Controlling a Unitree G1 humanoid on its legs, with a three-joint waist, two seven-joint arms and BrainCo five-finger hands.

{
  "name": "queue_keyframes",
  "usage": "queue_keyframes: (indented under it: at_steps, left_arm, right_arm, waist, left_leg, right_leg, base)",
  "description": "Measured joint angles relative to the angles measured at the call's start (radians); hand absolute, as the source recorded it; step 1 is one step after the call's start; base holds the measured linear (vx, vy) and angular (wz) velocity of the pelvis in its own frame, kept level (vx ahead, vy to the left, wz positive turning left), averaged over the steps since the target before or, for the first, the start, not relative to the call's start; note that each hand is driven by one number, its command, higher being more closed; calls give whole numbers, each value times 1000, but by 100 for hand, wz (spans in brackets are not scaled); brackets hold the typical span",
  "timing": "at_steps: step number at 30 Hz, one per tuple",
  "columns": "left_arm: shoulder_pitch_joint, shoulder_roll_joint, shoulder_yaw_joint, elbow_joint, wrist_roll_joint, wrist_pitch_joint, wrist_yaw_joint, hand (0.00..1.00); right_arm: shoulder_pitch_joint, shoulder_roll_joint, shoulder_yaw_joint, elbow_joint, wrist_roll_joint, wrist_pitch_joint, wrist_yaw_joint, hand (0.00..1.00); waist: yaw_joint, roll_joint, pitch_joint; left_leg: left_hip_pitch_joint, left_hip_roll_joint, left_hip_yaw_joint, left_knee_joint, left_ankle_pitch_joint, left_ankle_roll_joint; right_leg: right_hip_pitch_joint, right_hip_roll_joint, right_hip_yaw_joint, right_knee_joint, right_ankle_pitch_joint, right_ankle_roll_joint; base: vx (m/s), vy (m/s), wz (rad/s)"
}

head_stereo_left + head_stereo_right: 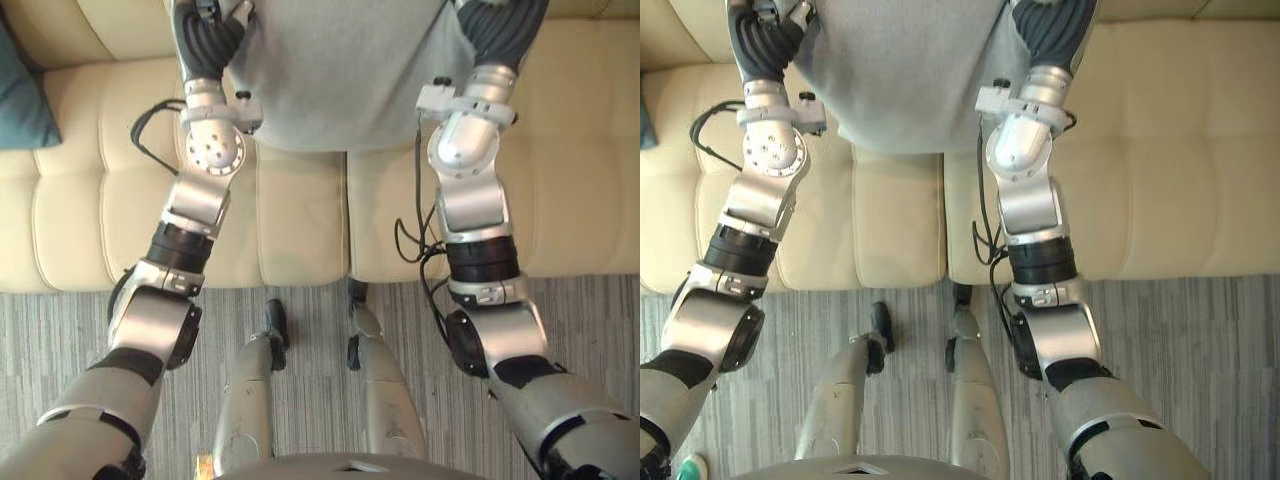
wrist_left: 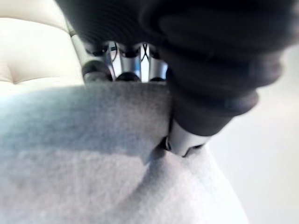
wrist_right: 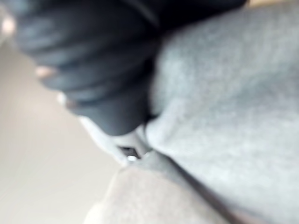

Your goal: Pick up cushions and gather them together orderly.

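A large grey cushion (image 1: 345,70) hangs between my two hands above the cream sofa (image 1: 580,150). My left hand (image 2: 126,63) grips the cushion's left edge, with its fingers over the rim and its thumb dug into the fabric. My right hand (image 3: 128,149) holds the right edge, where its thumb presses a fold into the cloth. From the head camera, both dark-covered hands, the left hand (image 1: 205,35) and the right hand (image 1: 500,30), sit at the cushion's upper corners. A teal cushion (image 1: 20,100) lies at the sofa's far left.
The sofa seat runs across the whole width below the cushion, with a seam (image 1: 347,220) between two seat pads. Grey striped carpet (image 1: 590,320) lies in front of the sofa.
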State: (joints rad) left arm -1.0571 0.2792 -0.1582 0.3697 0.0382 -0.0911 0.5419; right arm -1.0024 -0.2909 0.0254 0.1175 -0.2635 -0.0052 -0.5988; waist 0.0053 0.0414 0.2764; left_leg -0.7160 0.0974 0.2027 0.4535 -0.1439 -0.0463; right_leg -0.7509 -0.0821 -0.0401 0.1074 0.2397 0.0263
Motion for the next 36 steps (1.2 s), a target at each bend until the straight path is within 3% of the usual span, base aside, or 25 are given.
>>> queue_keyframes:
  at_steps: [2, 3, 4, 5, 15, 20, 28, 32, 36]
  left_arm:
    - [-36, 0, 3, 21, 4, 4, -1, 100]
    - [-48, -2, 3, 31, 4, 4, -2, 0]
    - [-58, -3, 5, 38, 3, 4, -2, 0]
    - [-75, -4, 12, 45, 2, 4, -3, 0]
    - [-107, -12, 105, 95, -95, -1, -35, 0]
    - [-128, 101, 140, 138, -94, 32, -78, 0]
    - [-128, 168, 194, 130, -144, 38, -94, 0]
    - [9, 190, 223, -19, -257, 7, -134, 0]
    - [407, 190, 309, -203, -292, -41, -171, 0]
  right_arm:
    - [-42, -8, -8, 23, 2, 10, -3, 100]
    - [-48, -13, -12, 24, 4, 15, -3, 100]
    - [-50, -18, -13, 25, 7, 15, -4, 100]
    - [-60, -22, -23, 29, 26, 16, -9, 0]
    - [-146, -47, -89, 64, 194, 14, -13, 0]
    - [-243, -133, -65, 148, 290, 11, 44, 0]
    - [-350, -196, -17, 242, 462, -6, 75, 0]
    - [-189, -246, -37, 132, 516, -15, 93, 0]
    - [220, -273, -130, -70, 505, -23, 114, 0]
  waist:
    - [-3, 1, 38]
    - [-3, 1, 43]
    - [-3, 0, 48]
    - [-5, 0, 69]
    - [-5, -1, 93]
    - [-10, -5, 96]
    - [-2, -5, 96]
    - [-5, -6, 96]
    - [-4, -5, 95]
  left_leg:
    - [-11, 2, -1, -7, 6, -3]
    - [-31, 4, 0, -7, 6, -4]
    - [-41, 7, 2, -6, 6, -4]
    - [-43, 10, 4, -2, 6, -4]
    - [-88, 38, 17, 29, 1, -1]
    - [-99, 37, 21, 24, 15, -4]
    - [-15, 28, 9, -42, 52, -20]
    - [54, 23, -10, -84, 61, -19]
    - [160, 22, -13, -135, 64, -23]
  right_leg:
    - [-9, 2, -1, -12, 9, 0]
    - [-27, 3, -2, -14, 10, -1]
    - [-36, 5, -1, -14, 12, -1]
    - [-36, 6, -1, -14, 12, -1]
    - [-65, 20, -7, 4, 4, -7]
    - [-92, 19, -7, 31, 1, -8]
    - [-40, 15, -31, 58, -17, -28]
    - [27, 10, -58, 56, -46, -30]
    - [113, 11, -73, 59, -80, -29]
  base:
    - [16, -36, 3]
    - [17, -37, -1]
    - [16, -33, -1]
    - [0, 0, 0]
    - [2, -31, 2]
    - [0, -45, 2]
    - [27, -60, 9]
    - [39, -57, 15]
    - [94, -55, 6]
